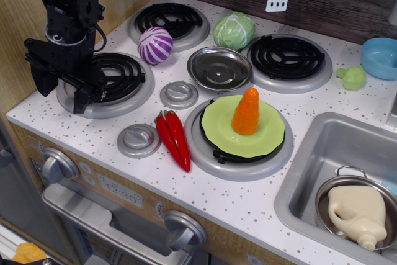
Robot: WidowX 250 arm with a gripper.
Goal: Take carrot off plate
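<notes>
The orange toy carrot [247,112] stands on the lime-green plate [232,138], its narrow tip pointing up. The plate rests on the front right burner of the toy stove. My gripper [60,88] hangs over the front left burner [124,82], far to the left of the plate. Its two black fingers point down and stand apart, open and empty.
Two red chili peppers [173,138] lie just left of the plate. A silver dish [219,67], a purple striped ball [155,45], a green cabbage [234,30] and a blue bowl [380,58] are behind. A sink [310,172] with a pot is on the right.
</notes>
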